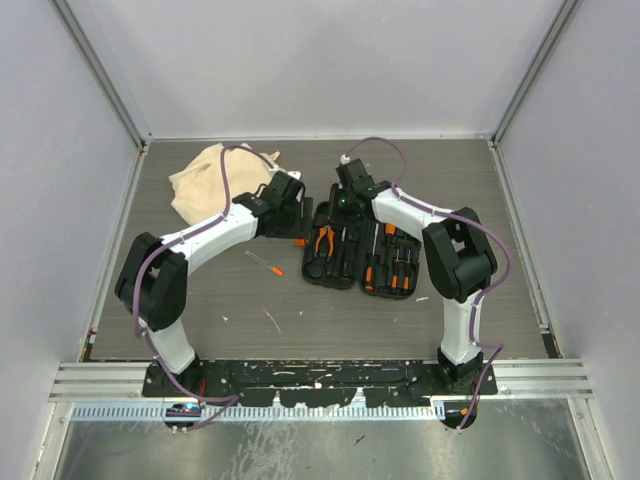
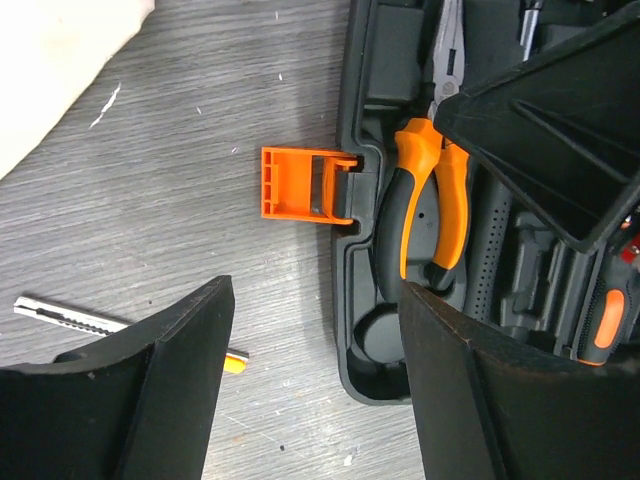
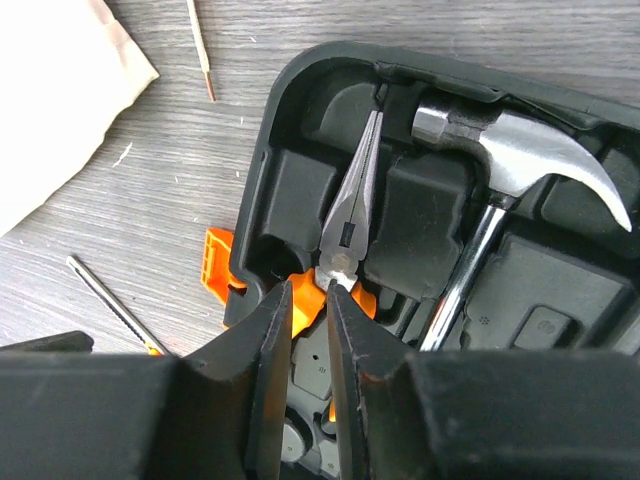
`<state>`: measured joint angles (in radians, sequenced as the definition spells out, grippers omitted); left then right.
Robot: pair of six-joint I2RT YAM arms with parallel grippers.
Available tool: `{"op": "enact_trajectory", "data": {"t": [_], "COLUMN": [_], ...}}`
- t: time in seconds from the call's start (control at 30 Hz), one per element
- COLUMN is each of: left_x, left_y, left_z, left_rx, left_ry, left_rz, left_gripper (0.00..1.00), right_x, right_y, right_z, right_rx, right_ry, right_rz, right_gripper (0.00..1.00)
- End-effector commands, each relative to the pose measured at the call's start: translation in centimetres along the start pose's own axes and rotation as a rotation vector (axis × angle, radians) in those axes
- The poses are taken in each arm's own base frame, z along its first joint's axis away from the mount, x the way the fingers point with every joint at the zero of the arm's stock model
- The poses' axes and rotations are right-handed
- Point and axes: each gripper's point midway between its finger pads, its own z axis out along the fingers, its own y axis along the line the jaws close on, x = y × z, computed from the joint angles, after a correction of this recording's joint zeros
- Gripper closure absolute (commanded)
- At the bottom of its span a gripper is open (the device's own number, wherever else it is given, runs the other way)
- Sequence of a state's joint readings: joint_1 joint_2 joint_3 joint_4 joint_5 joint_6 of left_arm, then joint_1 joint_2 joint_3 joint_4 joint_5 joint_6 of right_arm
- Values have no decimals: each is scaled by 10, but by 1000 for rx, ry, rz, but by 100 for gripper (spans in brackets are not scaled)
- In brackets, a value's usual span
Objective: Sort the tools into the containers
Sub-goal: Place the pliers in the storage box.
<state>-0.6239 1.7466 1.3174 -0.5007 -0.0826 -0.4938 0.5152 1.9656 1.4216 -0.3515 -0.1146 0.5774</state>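
Observation:
The black tool case lies open mid-table, its orange latch sticking out on the left. Orange-and-black pliers lie in their slot beside the steel claw hammer. Screwdrivers fill the right half of the case. My right gripper is down in the case, its narrow jaws slightly open just above the pliers, holding nothing. My left gripper hangs open over the case's left rim, one finger over the table and one over the tray, holding nothing. The beige cloth bag lies at the back left.
A thin metal bit with an orange end lies loose on the table left of the case, close to my left gripper's outer finger. A thin stick lies near the bag's edge. Grey walls close in the table on three sides.

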Motion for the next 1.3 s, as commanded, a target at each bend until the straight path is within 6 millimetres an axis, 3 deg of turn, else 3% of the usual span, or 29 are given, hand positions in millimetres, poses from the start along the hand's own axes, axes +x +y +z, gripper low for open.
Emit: {"op": "enact_trajectory", "data": {"t": [0.0,0.33,0.7,1.1,1.27], "left_x": [-12,-1,7,12,18], "left_y": [-10,-17,-22,-20,-15], "left_z": [8,21,37,53,59], "left_rx": [19,35,28,4,-21], "left_ry": [-48,-12,22,50,67], "left_rz": [-17,-4,-4,-15,-11], "left_gripper": [32,33,35,53,72], "right_x": [-10,3,16,17,19], "right_y": [14,5,-7,-8,-8], "right_z": [2,17,20,19,19], "right_rx": [-41,-22,12,12,13], "right_ry": [-20,26,59,61,65], "right_rz": [-22,-22,-19,-21,-21], "right_gripper": [74,78,81,81,81]}}
